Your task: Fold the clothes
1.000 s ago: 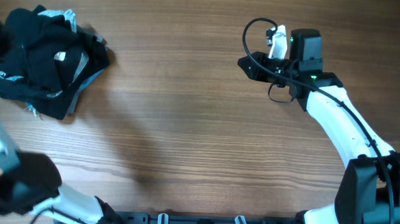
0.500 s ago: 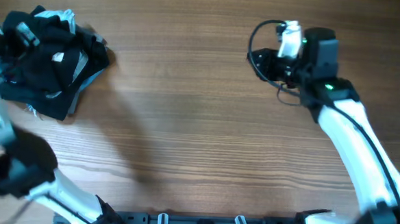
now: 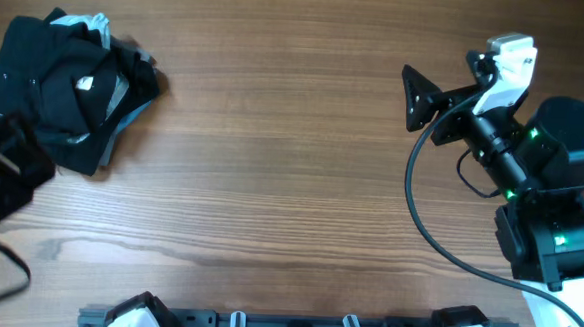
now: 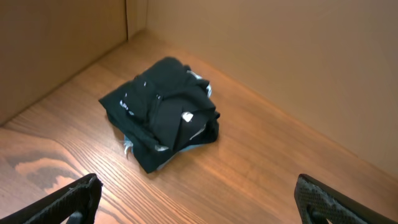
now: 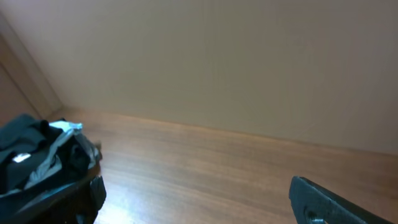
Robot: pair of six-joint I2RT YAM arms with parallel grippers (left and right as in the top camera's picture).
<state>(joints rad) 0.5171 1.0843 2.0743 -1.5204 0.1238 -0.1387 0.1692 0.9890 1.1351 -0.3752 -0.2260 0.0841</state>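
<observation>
Pile of crumpled black clothes with grey and pale-blue bits (image 3: 71,87) sits heaped at the far-left corner of the brown wood bench (image 3: 271,182), not folded. Left gripper (image 4: 199,204) is raised on the near side of the pile, jaws spread wide, gripping nothing. Right gripper (image 5: 199,200) is raised over the right side, well apart from the pile and facing the far wall, jaws also wide apart, holding nothing. Left arm (image 3: 1,173) is blurred in the overhead view.

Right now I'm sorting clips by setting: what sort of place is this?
Probably a robot test bench, not a home: wooden table, plain brown panels walling it, a robot arm over it.
</observation>
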